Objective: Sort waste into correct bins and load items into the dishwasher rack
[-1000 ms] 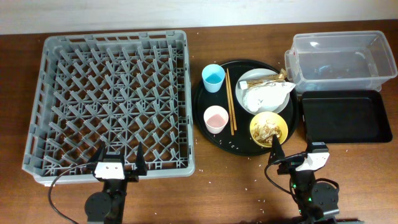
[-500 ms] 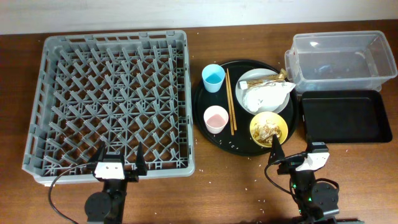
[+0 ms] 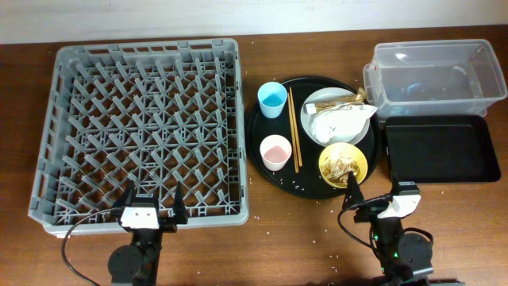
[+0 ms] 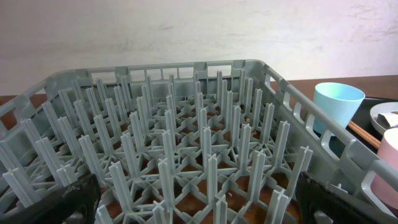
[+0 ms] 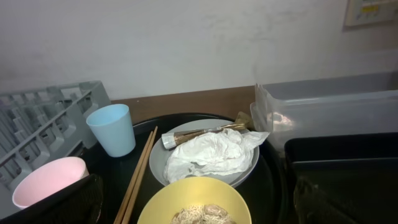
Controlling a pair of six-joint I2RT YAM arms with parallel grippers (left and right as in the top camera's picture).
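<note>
The grey dishwasher rack [image 3: 143,127] fills the left of the table, with no dishes in it. A round black tray [image 3: 258,155] holds the light-blue cup [image 3: 271,99], pink cup [image 3: 275,151], chopsticks [image 3: 293,129], the plate [image 3: 317,99] with the white paper wrapper [image 3: 337,123] and gold-brown wrapper [image 3: 340,101], and the yellow bowl [image 3: 343,164] of food scraps. The clear tub [image 3: 432,75] and black tray bin [image 3: 440,148] stand at the right. My left gripper [image 3: 152,208] is open at the rack's near edge. My right gripper [image 3: 373,195] is open just before the bowl [image 5: 193,202].
Rice grains [image 3: 317,232] lie scattered on the brown table in front of the round tray. The tub is empty. In the right wrist view the cup [image 5: 113,129] and plate [image 5: 242,171] lie straight ahead.
</note>
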